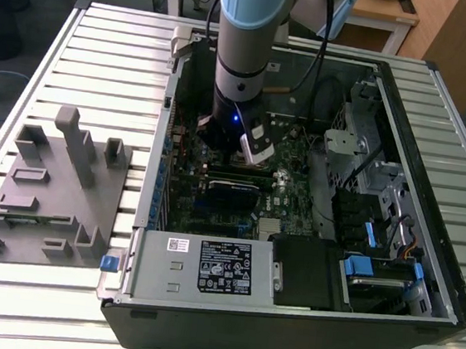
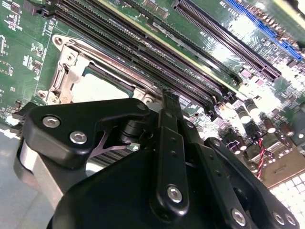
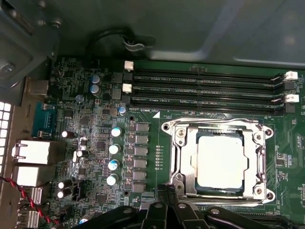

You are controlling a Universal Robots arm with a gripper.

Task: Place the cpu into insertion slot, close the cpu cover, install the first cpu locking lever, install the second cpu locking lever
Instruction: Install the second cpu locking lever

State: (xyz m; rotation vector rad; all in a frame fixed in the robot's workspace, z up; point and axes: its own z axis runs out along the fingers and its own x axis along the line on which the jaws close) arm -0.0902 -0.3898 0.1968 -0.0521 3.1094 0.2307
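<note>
In the first wrist view the cpu (image 3: 219, 161) shows its pale silver face, seated in the insertion slot (image 3: 177, 157). The cpu cover (image 3: 217, 128), a silver frame, lies flat around it. My gripper (image 3: 164, 190) is shut with nothing in it, its tips just off the socket's near corner. In the second wrist view the black fingers (image 2: 169, 102) stand close beside the slot's rim (image 2: 66, 71) and the cpu (image 2: 102, 88). In the exterior view the gripper (image 1: 256, 150) hangs low over the motherboard inside the open computer case. I cannot tell how the locking levers stand.
Long black memory slots (image 3: 205, 88) run beside the socket, and a row of capacitors (image 3: 114, 149) stands on its other side. The grey power supply box (image 1: 207, 265) and case walls (image 1: 433, 171) hem in the board. A grey fixture block (image 1: 48, 188) sits at the exterior view's left.
</note>
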